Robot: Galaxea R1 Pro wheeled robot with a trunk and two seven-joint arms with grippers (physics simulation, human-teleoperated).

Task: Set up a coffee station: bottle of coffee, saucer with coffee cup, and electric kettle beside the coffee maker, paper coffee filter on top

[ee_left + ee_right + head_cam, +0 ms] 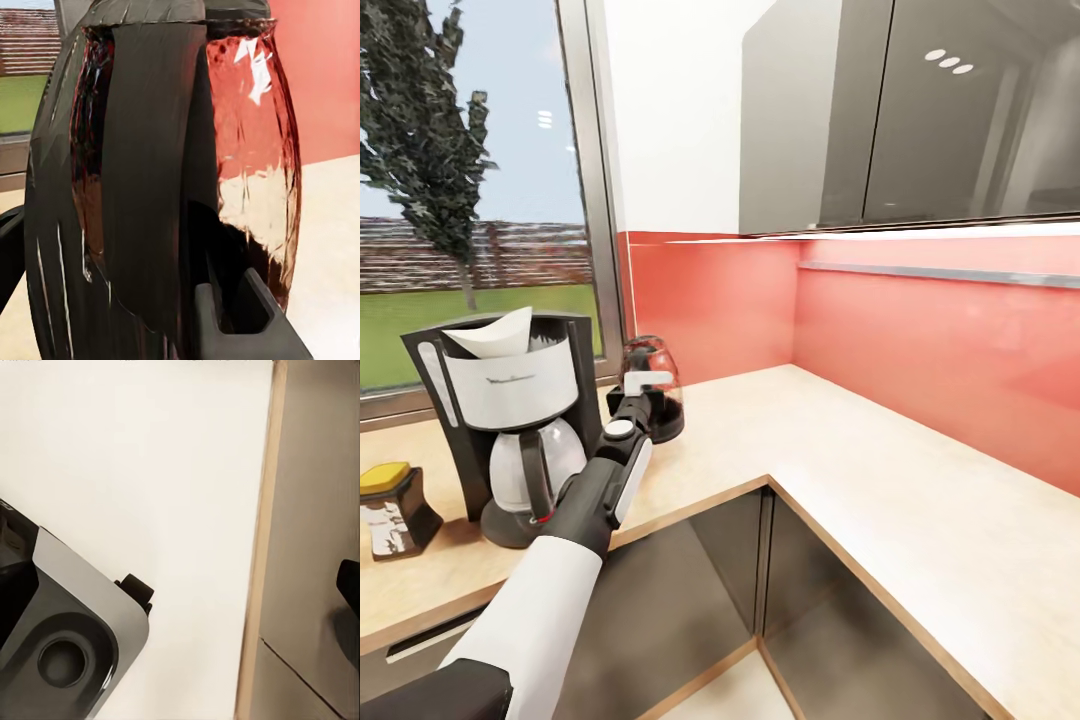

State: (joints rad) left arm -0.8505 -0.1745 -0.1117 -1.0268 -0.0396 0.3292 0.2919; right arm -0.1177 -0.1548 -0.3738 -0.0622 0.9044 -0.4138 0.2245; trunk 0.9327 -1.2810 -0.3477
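My left hand [648,392] is at the electric kettle [656,384], which stands on the worktop [800,440] just beside the coffee maker [510,420], on its window-away side. Seen from my left wrist, the kettle's broad black handle [154,180] runs straight down the middle, with one of my fingers [240,319] low beside it. I take it I am around the handle, but whether the fingers are pressed onto it or merely flanking it I cannot tell (the other finger sits at the dark edge of that view). My right hand is not something I can judge either; its camera looks down on pale floor and a cabinet edge.

The paper coffee filter [495,335] already sits in the top of the coffee maker, and the bottle of coffee [392,508] stands on the worktop on the maker's other side, a little apart.

The risks from here, as I judge them: the kettle is tall and rounded over a small base, so a sideways drag on the handle could tip it. My forearm [595,490] lies right across the front of the coffee maker's carafe [540,460], so a careless pull back could knock the maker and shake the filter loose. If I am gripping, opening while still leaning on the handle could rock the kettle.
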